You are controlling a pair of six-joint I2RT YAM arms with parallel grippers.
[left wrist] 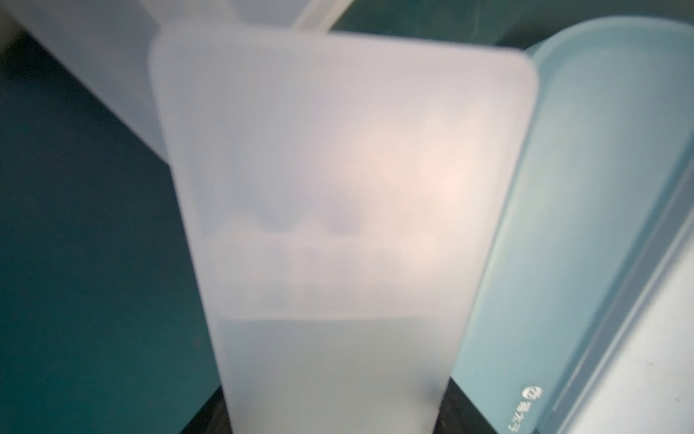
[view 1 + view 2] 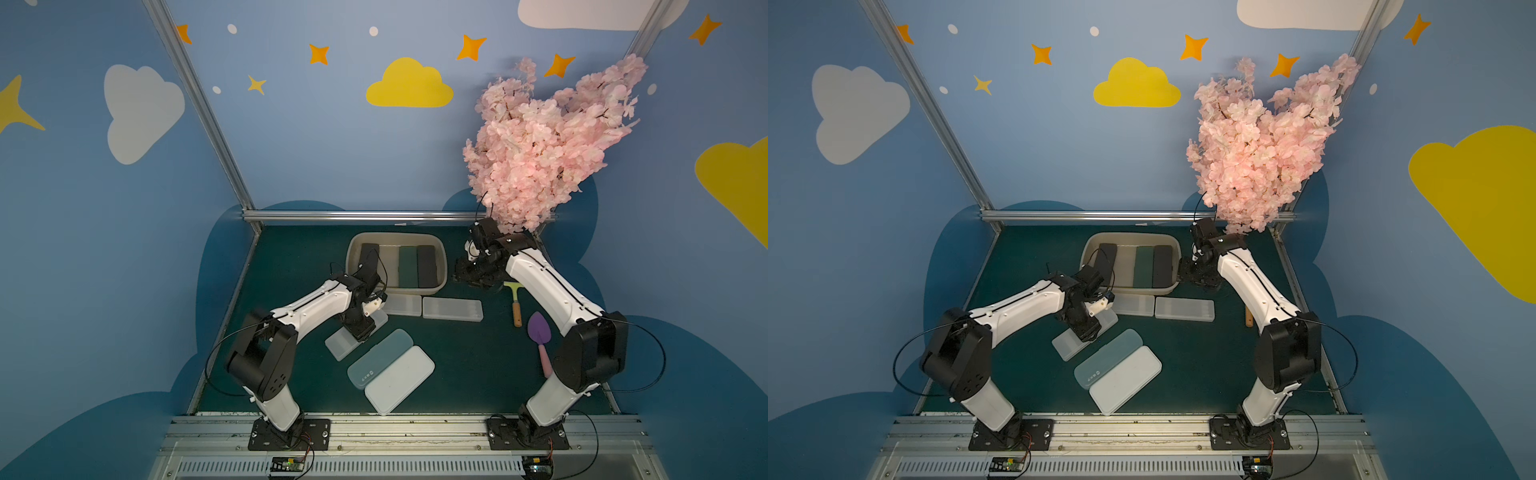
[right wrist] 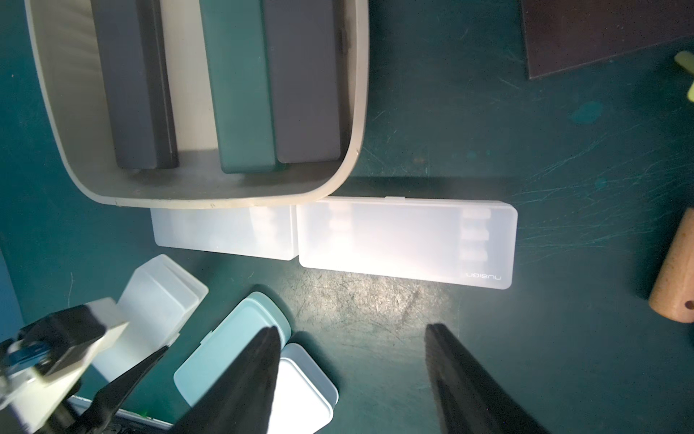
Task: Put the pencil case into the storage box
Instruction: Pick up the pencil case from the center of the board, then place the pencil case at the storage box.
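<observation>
I am gripping a frosted pencil case (image 2: pixel 341 348) with my left end effector (image 2: pixel 359 332), near the left front of the bench (image 2: pixel 457 365). In the left wrist view this case (image 1: pixel 338 188) is running straight out from between my jaws, with dark finger parts pressing in on both of its long sides. I cannot tell whether it is resting on the bench or hanging just above it.

The case is lying outside the storage box (image 2: pixel 395 236), just in front of the box's near left corner. The box is sitting at the back of the bench and is holding two dark grey cases (image 2: pixel 428 266) and a green case (image 2: pixel 407 266), all lying side by side.

My right end effector (image 3: pixel 353 330) is hovering just beside the right end of the box. Its fingers (image 3: pixel 263 360) are standing partly open, with nothing between them.

Two more frosted cases (image 2: pixel 453 309) are lying end to end against the front wall of the box. A pale teal case (image 2: pixel 380 359) and a white case (image 2: pixel 399 380) are lying side by side, touching, closer to me.
</observation>
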